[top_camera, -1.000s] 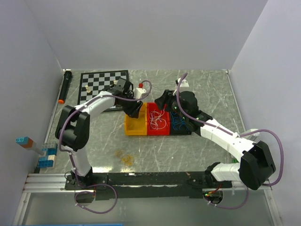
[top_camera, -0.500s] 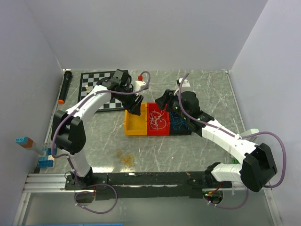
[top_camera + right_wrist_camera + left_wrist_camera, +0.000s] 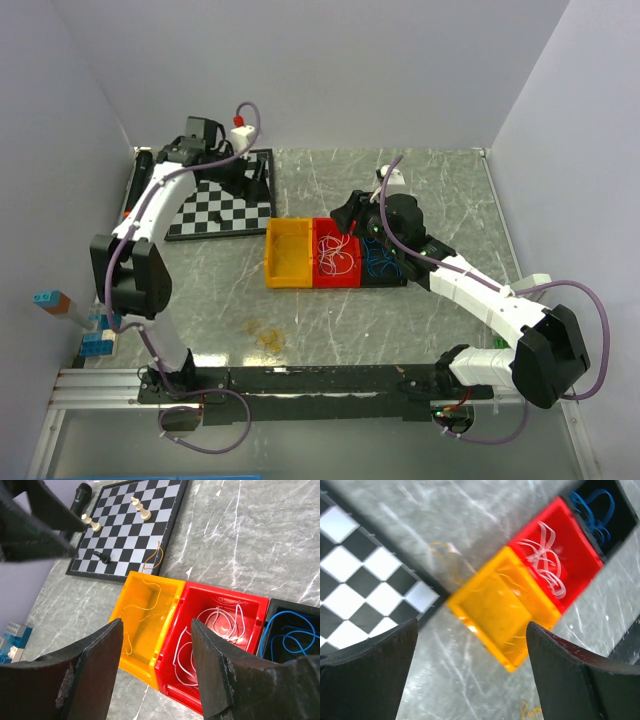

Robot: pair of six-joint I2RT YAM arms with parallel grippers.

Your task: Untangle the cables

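Three bins stand side by side. Thin yellow-tan cables [image 3: 142, 605] lie in the yellow bin [image 3: 285, 275], and one strand [image 3: 155, 557] sticks out over its far rim beside the chessboard [image 3: 215, 200]. White cables [image 3: 220, 620] curl in the red bin [image 3: 338, 282]. Blue cables [image 3: 290, 635] sit in the black bin [image 3: 385, 280]. My left gripper [image 3: 248, 173] hangs open and empty high over the chessboard's far right corner, looking down at the bins [image 3: 472, 630]. Above the red bin, my right gripper [image 3: 156, 625] is open with nothing in it.
Chess pieces [image 3: 140, 507] stand on the board. A black microphone with an orange tip [image 3: 135, 185] lies along the left wall. Toy bricks [image 3: 95, 330] sit at the near left. Small tan curls [image 3: 265, 335] lie on the table in front of the bins.
My left arm rose from the yellow bin and swung back and left over the chessboard while its jaws opened wide. The right arm stayed still.
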